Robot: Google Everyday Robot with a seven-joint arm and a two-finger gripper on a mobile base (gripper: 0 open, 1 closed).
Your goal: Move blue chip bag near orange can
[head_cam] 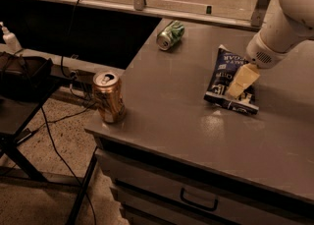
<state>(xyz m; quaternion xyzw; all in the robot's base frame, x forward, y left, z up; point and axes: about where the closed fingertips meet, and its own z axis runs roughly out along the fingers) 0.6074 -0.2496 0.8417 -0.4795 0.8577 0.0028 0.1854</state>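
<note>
The blue chip bag (222, 77) lies flat on the grey table (186, 130), right of the middle. My gripper (237, 87) comes down from the white arm (289, 17) at the upper right and rests over the bag's right half, hiding part of it. The orange can (108, 97) stands upright at the table's front left corner, well to the left of the bag.
A green-and-white can (170, 34) lies on its side at the table's far left. A drawer with a handle (198, 200) sits below the front edge. A black side stand (22, 86), cables and a white bottle (10, 40) are at the left.
</note>
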